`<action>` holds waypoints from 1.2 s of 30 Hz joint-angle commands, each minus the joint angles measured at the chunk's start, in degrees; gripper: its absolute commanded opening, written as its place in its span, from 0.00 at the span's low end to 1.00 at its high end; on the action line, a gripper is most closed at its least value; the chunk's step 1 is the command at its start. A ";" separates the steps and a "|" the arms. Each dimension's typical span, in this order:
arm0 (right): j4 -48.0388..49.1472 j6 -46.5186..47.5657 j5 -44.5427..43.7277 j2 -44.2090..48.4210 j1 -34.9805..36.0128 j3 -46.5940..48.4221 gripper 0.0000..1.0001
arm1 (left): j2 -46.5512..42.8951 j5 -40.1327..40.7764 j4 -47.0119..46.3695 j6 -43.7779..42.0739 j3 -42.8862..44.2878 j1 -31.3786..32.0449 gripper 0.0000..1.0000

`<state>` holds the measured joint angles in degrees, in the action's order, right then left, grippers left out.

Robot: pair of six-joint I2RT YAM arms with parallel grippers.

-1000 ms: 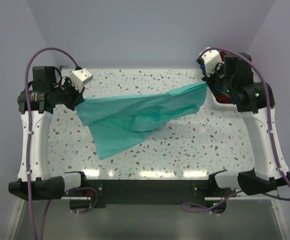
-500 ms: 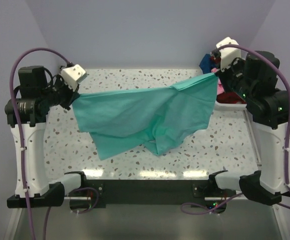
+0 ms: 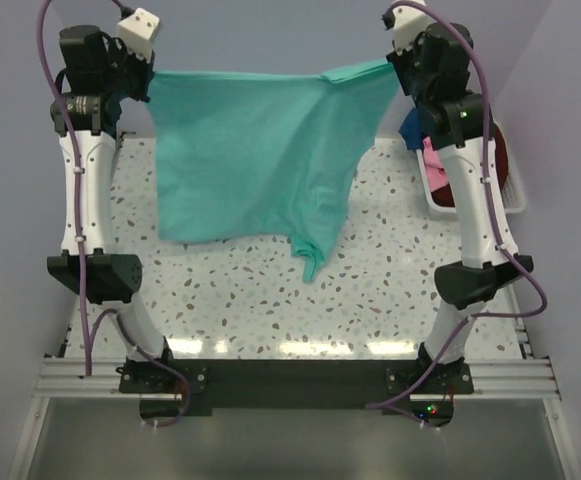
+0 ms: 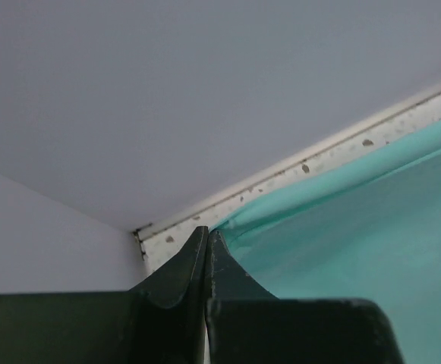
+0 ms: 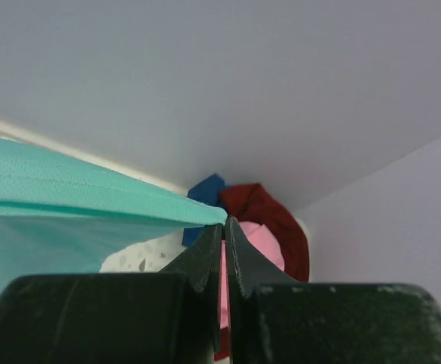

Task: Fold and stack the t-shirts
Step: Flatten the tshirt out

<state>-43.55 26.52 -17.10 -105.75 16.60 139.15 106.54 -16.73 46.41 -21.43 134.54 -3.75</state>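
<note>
A teal-green t-shirt [image 3: 255, 155] hangs spread out high above the speckled table [image 3: 270, 300], held by its two upper corners. My left gripper [image 3: 150, 78] is shut on its left corner, and the cloth [image 4: 357, 220] runs off to the right of the fingertips. My right gripper [image 3: 390, 68] is shut on the right corner [image 5: 91, 197]. One lower corner [image 3: 310, 262] droops to a point close over the table. Pink [image 5: 259, 244], dark red [image 5: 269, 212] and blue [image 5: 205, 189] t-shirts lie heaped beyond the right gripper.
A white basket [image 3: 470, 180] at the table's right edge holds the heaped shirts. Both arms stand raised tall at the left and right sides. Grey walls close in the back and sides.
Both arms have moved toward the back and risen a little, carrying the already lifted teal-green t-shirt. It went from draped and sagging to hanging flat and spread between the two grippers.
</note>
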 commanded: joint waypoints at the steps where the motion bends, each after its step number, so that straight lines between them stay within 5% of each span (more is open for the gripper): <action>1: 13.83 2.82 -5.31 6.77 -0.17 5.96 0.00 | -7.21 3.72 -16.67 3.07 -0.89 -0.65 0.00; 4: 19.63 6.08 -3.74 13.35 -0.16 -1.23 0.00 | -17.21 4.16 -28.10 0.78 -11.79 -0.65 0.00; 8: 20.18 8.54 2.48 22.84 -0.25 -15.28 0.00 | -25.03 -0.47 -28.93 -4.13 -23.33 -0.73 0.00; 14: 12.18 14.15 12.61 38.14 -0.16 -43.40 0.00 | -39.18 -15.24 -18.23 -19.22 -50.04 -0.73 0.00; 20: -0.29 19.88 23.15 51.08 -0.16 -68.99 0.00 | -49.23 -17.10 -8.72 -35.04 -78.08 -0.73 0.01; 24: -10.55 21.29 30.89 53.90 0.53 -80.59 0.00 | -53.01 -19.21 -3.19 -40.70 -89.00 0.58 0.15; 25: -12.68 21.46 33.16 53.46 2.02 -81.92 0.05 | -53.19 -19.22 -0.73 -41.75 -91.62 1.28 0.21; 26: -14.96 21.73 33.80 53.02 3.08 -82.72 0.27 | -53.11 -18.17 0.51 -42.98 -92.52 2.59 0.29; 27: -17.07 21.64 34.15 52.41 4.31 -83.42 0.64 | -52.76 -17.38 1.91 -43.52 -93.05 2.87 0.47; 28: -20.23 21.03 34.07 51.80 6.32 -83.17 0.86 | -51.80 -16.76 5.15 -44.13 -93.23 2.87 0.50; 31: -24.20 17.43 36.08 48.90 6.60 -78.35 0.97 | -49.77 -13.60 8.42 -44.40 -91.57 2.87 0.69; 36: -19.15 8.04 34.78 38.97 6.52 -71.66 0.88 | -46.53 -12.62 1.78 -32.84 -88.75 1.81 0.70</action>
<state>-65.52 41.56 16.56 -62.50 23.14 63.70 58.11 -29.82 52.12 -61.12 41.98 -1.37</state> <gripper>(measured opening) 0.922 0.700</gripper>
